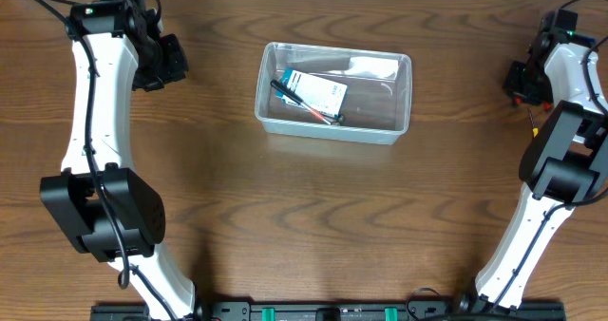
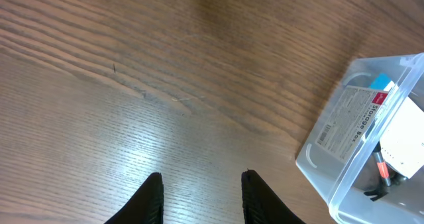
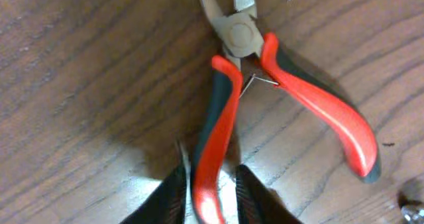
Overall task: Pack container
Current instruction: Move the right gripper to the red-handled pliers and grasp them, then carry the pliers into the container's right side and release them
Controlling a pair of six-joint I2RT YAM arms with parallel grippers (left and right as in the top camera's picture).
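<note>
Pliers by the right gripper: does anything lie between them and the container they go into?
Nothing visible does. The right gripper straddles one handle of the pliers; only bare table lies between them and the container, which is open on top with free floor at its right end.

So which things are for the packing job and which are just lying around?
For the job: container; blue-and-white box already inside it; red-handled pliers; right gripper, fingers around one handle.
Just there: left gripper, holding nothing; wooden table.
</note>
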